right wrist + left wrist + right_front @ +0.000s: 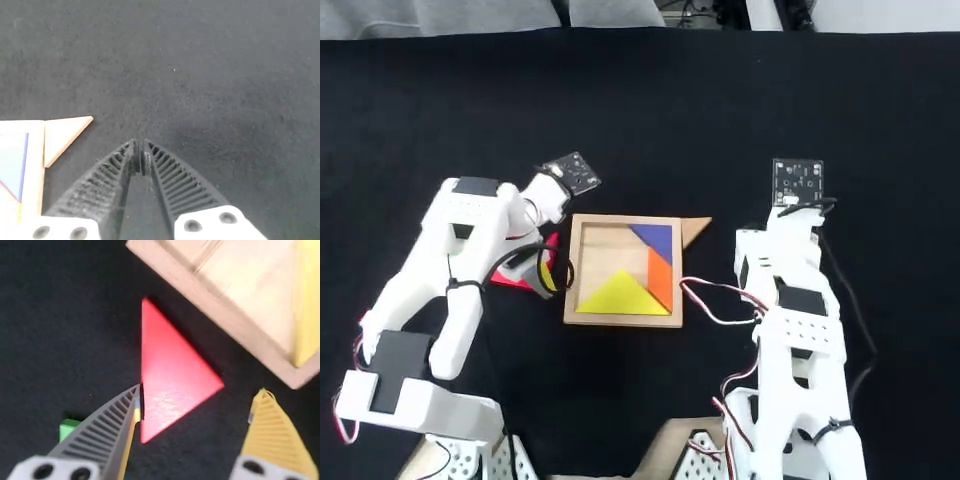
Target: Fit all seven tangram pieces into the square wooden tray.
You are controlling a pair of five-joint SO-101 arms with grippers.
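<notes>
Red triangle (170, 375) lies on the black desk (720, 110) just left of the square wooden tray (624, 321), inside the wide-open left gripper (200, 390). The tray holds 3 pieces: yellow triangle (616, 294), blue piece (657, 240), orange piece (661, 277). Right gripper (139, 150) is closed, empty.

White arms (440, 290) — black motor blocks (400, 357)

High view: fixed camera set above the table (640, 100), facing steeply down from well back; the tray (624, 321) sits at frame centre.

Left wrist view: mounted behind the left hand (200, 389), facing down, very near the table. It shares the red triangle (170, 375) and one tray corner with the high view.

Right wrist view: mounted behind the right hand (139, 146), close above the table. It shares the wooden triangle (62, 134) and a tray edge with the high view.
</notes>
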